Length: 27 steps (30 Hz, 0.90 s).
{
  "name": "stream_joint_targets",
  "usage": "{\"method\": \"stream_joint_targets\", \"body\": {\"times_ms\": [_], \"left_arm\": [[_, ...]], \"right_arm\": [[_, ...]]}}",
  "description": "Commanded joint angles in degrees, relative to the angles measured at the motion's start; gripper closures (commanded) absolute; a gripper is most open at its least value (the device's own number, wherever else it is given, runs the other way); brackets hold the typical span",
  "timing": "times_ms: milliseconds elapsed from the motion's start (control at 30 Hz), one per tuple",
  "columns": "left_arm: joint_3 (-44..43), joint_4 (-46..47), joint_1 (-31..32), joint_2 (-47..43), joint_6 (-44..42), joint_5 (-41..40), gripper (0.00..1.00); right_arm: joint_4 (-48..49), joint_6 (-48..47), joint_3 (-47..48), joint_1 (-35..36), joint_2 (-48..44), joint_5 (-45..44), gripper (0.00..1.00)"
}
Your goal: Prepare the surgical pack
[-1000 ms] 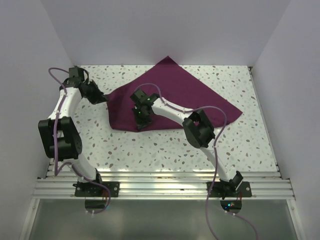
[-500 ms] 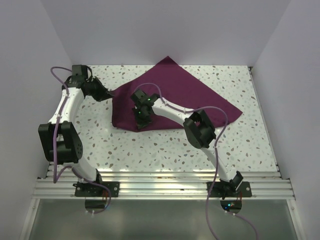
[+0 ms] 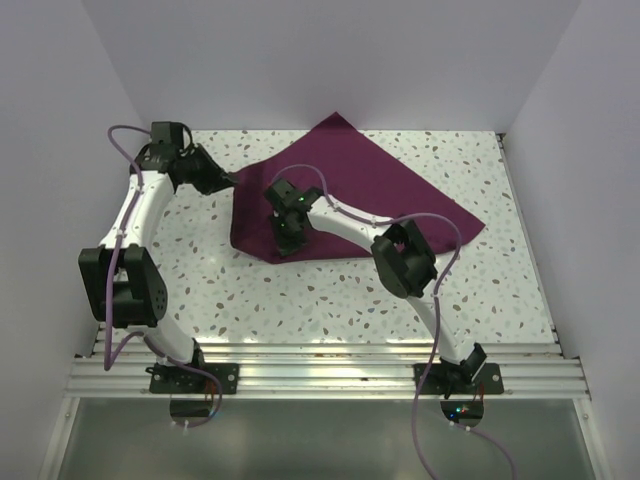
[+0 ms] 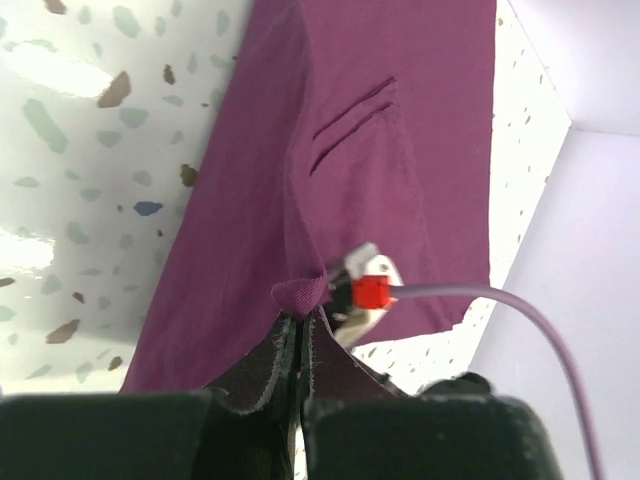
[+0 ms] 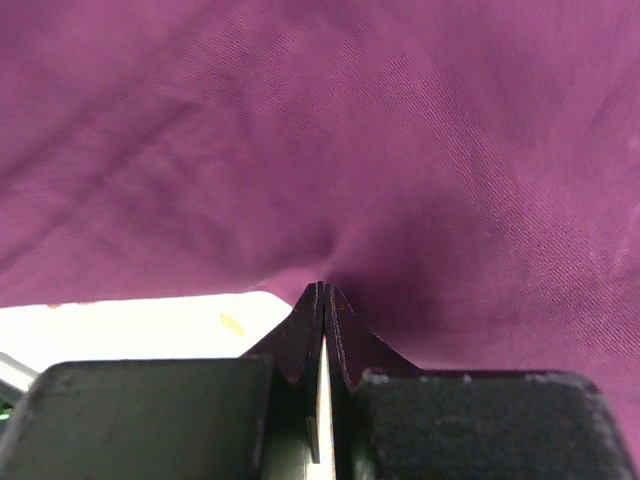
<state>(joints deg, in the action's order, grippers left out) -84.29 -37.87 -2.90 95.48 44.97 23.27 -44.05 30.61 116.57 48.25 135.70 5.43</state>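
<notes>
I am holding the left gripper (image 3: 227, 183) pressed together on the purple cloth (image 3: 370, 190). In its wrist camera the two fingers (image 4: 262, 372) are meeting with no gap, and a small bunched fold of the cloth is sitting right at their tips. From that pinch the cloth (image 4: 380, 150) is running straight ahead of the hand, with two short creases in it. The bare speckled table (image 4: 80, 150) is lying off to the left of the fingers. Just to the right of the tips, a red connector (image 4: 372, 291) with a lilac cable (image 4: 500, 298) is showing, close against the fabric.

I am also keeping the right gripper (image 3: 284, 243) clamped on the same cloth. In its wrist camera the fingers (image 5: 355, 350) are closed tight together and the fabric (image 5: 400, 150) is puckering into them, filling everything ahead of the hand. A pale strip of table (image 5: 150, 315) is showing just left of the fingers, below the cloth's edge.

From above, the two grippers are near each other at the cloth's left side, and the rest of the fabric is spreading flat beyond and to the right of both hands.
</notes>
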Motion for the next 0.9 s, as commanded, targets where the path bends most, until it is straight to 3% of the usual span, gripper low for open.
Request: {"method": "stream_joint_targets", "body": {"times_ms": [0,200,400,567,867], "left_arm": [[-2.98,3.15,1.49,-0.56,3.01,2.4,1.0],[-5.09,4.21,4.56,0.14,5.65,3.19,1.0],[-6.32,3.59,6.32,0.49,5.66,3.19,1.0],[-6.41,3.5,7.46,0.76,5.48,3.54,1.0],[-8.96,3.33,10.36,2.51,6.01,3.63,1.0]], "right_arm": [[1.68,0.06,-3.01,-0.17,-0.44,-0.16,1.0],[2.74,1.47,-5.3,-0.35,0.97,1.6,1.0],[3.89,2.52,-4.34,-1.4,-4.38,4.15,1.0],[2.74,4.19,0.49,-6.58,-8.34,6.26,1.0],[4.77,5.07,5.68,-15.64,-5.36,5.47,1.0]]}}
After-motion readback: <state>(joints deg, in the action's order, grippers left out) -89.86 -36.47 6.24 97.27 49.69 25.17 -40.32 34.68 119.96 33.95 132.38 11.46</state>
